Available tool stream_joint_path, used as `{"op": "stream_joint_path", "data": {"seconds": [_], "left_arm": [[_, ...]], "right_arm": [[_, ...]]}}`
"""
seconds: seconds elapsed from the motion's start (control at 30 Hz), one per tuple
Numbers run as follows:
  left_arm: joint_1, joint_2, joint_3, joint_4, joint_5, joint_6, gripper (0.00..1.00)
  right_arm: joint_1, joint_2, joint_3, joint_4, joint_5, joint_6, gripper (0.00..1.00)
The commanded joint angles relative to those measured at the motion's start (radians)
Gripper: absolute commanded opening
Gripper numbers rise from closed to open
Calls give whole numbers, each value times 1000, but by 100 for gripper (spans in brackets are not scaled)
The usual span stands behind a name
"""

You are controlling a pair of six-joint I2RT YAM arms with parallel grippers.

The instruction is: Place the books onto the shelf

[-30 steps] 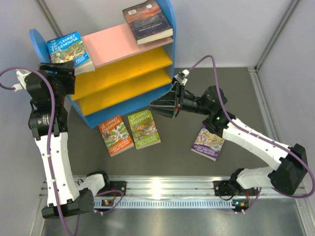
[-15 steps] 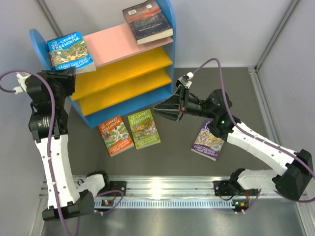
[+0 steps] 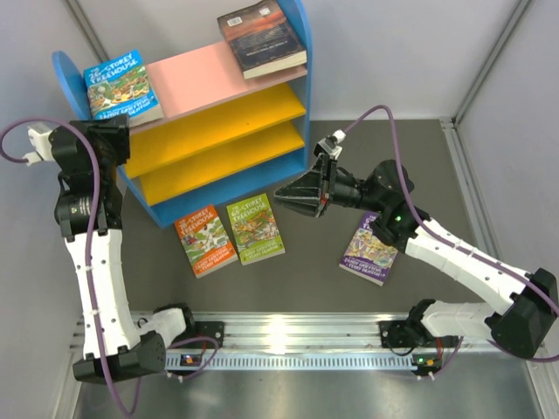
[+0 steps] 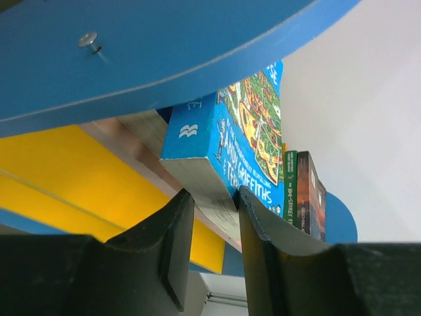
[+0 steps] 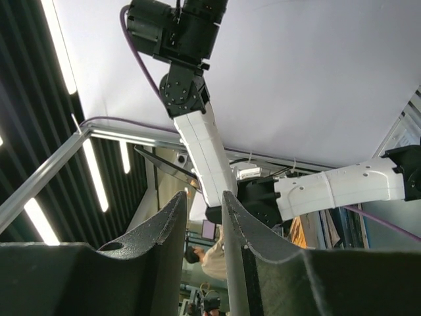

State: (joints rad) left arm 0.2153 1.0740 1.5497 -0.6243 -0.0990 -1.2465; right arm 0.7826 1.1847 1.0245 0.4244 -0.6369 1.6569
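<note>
Your L claw (image 3: 118, 131) sits at the left end of the shelf (image 3: 201, 74), in front of it at the blue book's near corner, w/ the grey left wall (image 3: 26, 87) close by, so there's little swing room on that side. The blue Treehouse book (image 3: 122, 85) lies flat on the pink top board (image 3: 210, 65), left end, w/ a near corner sticking out past the board's front edge; the claw is just below that edge. In the L wrist view the claw (image 4: 214, 194) is narrow and the book's (image 4: 243, 125) corner shows right in line w/ the gap, but you can't tell whether it's pinched or just beyond. The dark book (image 3: 262, 37) lies at the right end of the same board, well apart. Both yellow boards (image 3: 218, 118) show full faces. Your R claw (image 3: 281, 194) hovers over the worktop (image 3: 314, 288) just right of the shelf's front corner, pointing left; it's down to a narrow slit (image 5: 205, 194), holding nothing. The green book (image 3: 254, 229) lies near it, touching-close to the orange book (image 3: 203, 240) by the shelf's foot. The purple book (image 3: 369, 255) lies under the R forearm. Bare worktop runs from these books to the near rail (image 3: 279, 336).
</note>
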Motion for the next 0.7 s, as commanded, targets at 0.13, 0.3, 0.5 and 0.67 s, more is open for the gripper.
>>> {"op": "stream_joint_path", "data": {"seconds": [0.13, 0.3, 0.5, 0.67], "left_arm": [[4, 78, 56, 60, -39, 27, 41], [4, 75, 50, 67, -24, 13, 47], [4, 1, 0, 47, 4, -28, 62], [4, -95, -54, 23, 16, -59, 99]], "right_arm": [[-17, -30, 3, 10, -9, -26, 28], [-23, -33, 0, 7, -14, -26, 27], [-28, -39, -14, 4, -14, -32, 27], [-28, -40, -21, -12, -15, -49, 27]]}}
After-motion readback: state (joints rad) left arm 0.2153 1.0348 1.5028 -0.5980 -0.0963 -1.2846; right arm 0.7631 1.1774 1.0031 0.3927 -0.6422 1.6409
